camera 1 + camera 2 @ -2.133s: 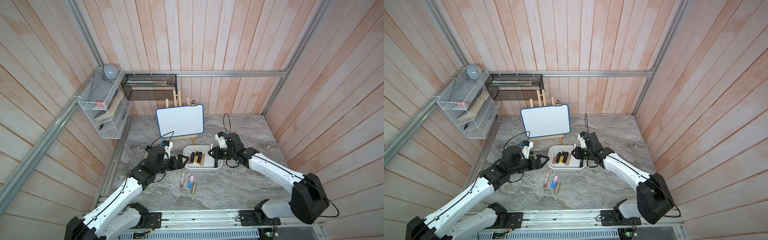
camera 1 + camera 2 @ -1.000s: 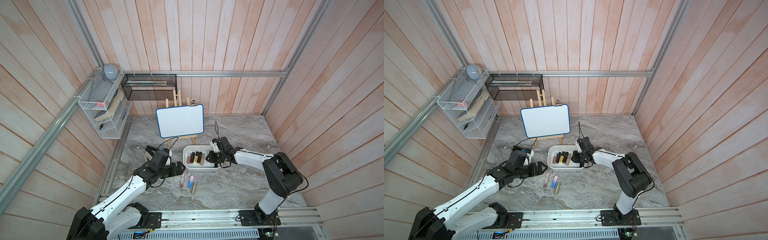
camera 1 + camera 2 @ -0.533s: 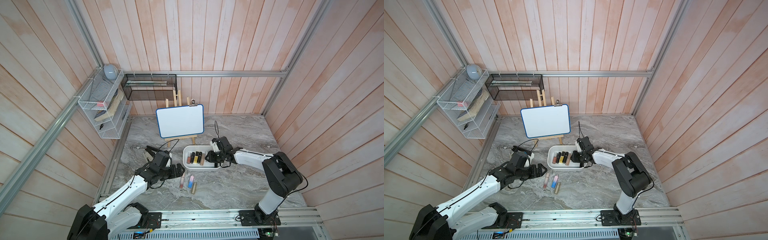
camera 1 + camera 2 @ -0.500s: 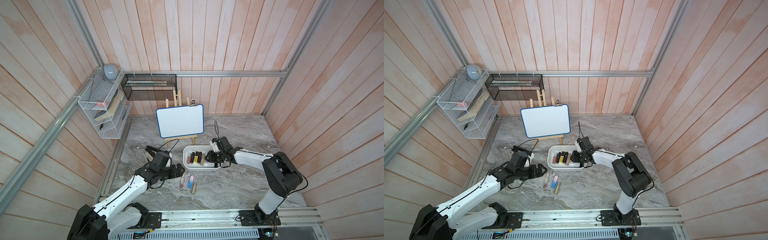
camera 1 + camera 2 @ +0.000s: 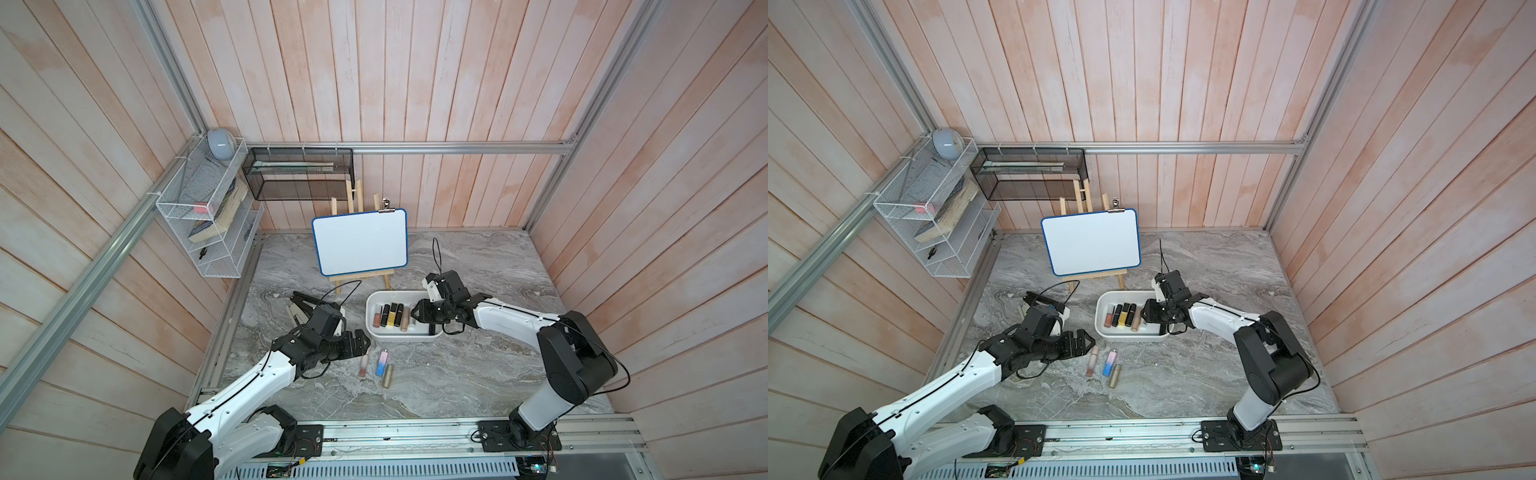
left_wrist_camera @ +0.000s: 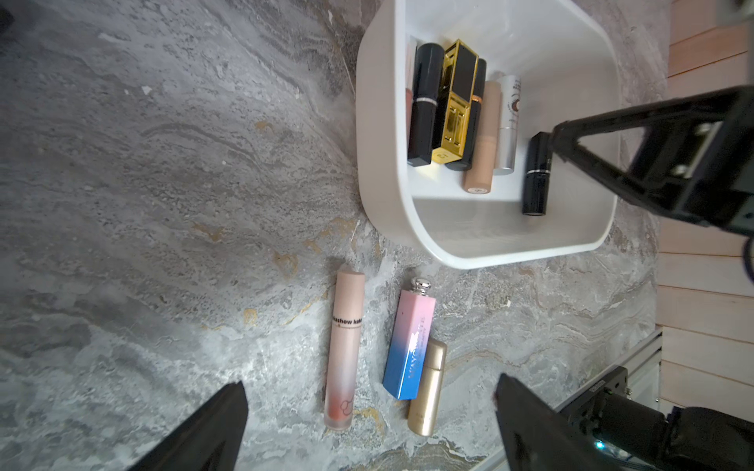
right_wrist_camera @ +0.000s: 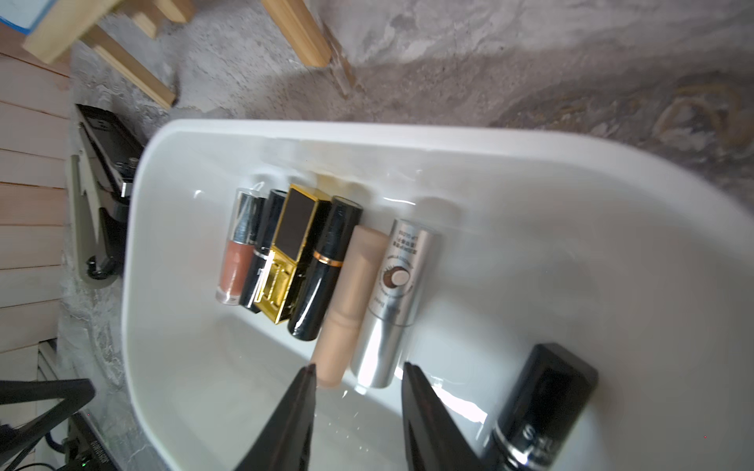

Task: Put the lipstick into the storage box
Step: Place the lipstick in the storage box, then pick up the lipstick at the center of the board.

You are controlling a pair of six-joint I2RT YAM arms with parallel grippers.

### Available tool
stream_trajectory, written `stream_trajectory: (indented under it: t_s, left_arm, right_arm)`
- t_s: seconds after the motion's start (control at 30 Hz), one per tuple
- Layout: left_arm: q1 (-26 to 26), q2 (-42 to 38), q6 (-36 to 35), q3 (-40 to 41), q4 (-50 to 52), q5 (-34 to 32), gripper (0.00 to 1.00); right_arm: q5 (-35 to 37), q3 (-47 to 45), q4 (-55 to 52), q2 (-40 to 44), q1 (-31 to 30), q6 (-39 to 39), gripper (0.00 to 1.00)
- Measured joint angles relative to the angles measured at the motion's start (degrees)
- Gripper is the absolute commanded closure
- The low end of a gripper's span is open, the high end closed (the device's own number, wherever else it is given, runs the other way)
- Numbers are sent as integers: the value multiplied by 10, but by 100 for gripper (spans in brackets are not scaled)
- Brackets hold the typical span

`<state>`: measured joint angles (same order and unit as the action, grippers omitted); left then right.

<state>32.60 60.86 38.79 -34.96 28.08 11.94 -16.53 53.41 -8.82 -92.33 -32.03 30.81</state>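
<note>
Table (image 5: 457, 374) first: grey marble, with the box (image 5: 399, 336) near its middle. My right claw (image 7: 359, 371) was low inside the box. A second earlier it had been closed around the silver lipstick; now its jaws stood a little apart with nothing between them. The black lipstick (image 7: 542, 403) lay on the box floor just beside one jaw, apart from the row (image 7: 314, 261) of six lined up side by side. I judged the silver one delivered, so the right arm only needed to lift clear without nudging it. My left claw (image 6: 369, 383) was spread wide and empty, low over the table just beside the box. Three lipsticks were left outside the box: a pink tube (image 6: 344, 350), a blue-pink one (image 6: 410, 346) and a gold one (image 6: 428, 387) touching it.
</note>
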Motion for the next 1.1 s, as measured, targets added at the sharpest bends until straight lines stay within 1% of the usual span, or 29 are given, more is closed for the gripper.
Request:
stream_trajectory:
  t_s: [0.17,0.27,0.37,0.43,0.63,0.7,0.87,1.1]
  left_arm:
    - [25,26,4,0,24,-45,2]
    - [47,52,9,-3,43,-76,6]
    - [68,79,13,-14,63,-104,14]
    - [80,95,14,-26,70,-119,14]
    - [101,127,15,-59,76,-148,16]
    - [104,140,13,-68,76,-154,23]
    - [108,175,10,-89,78,-163,26]
    - [116,213,3,-114,82,-171,28]
  right_arm:
    - [4,1,-18,71,-1,1,60]
    - [11,3,-30,111,-7,4,60]
    - [17,3,-42,143,-18,6,60]
    - [20,3,-50,157,-26,7,60]
    - [26,-2,-60,180,-32,9,60]
    - [28,-5,-63,183,-32,11,60]
    - [30,-12,-64,190,-32,11,59]
    - [30,-15,-64,205,-32,11,60]
